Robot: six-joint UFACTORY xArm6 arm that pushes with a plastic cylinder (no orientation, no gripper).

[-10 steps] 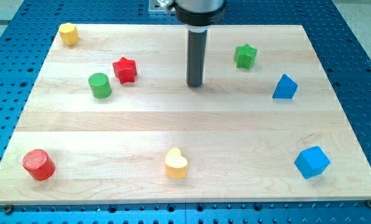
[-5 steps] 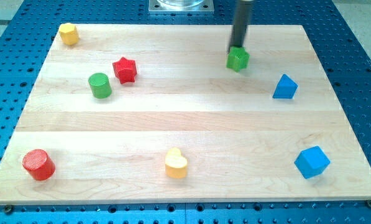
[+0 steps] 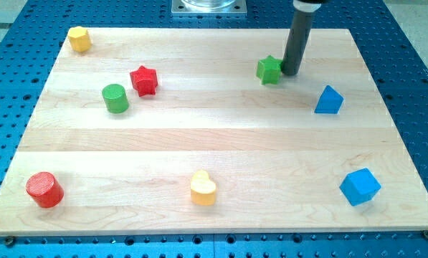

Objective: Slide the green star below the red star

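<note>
While my tip (image 3: pixel 291 73) is resting against the right-hand flank of the green star (image 3: pixel 269 69), the rod is standing upright and carrying no jaws, so nothing is being clamped; contact is by side pressure only. Lying in the upper right part of the wooden board (image 3: pixel 214 143), the green star is sitting well apart from the red star (image 3: pixel 144 79), which is lying toward the view's left beside the green cylinder (image 3: pixel 115 98). Judged from this layout, the push is best running leftward and slightly downward, with the rod staying centred behind the block so it is not spinning off, and ending beneath the red star without nudging the green cylinder.
</note>
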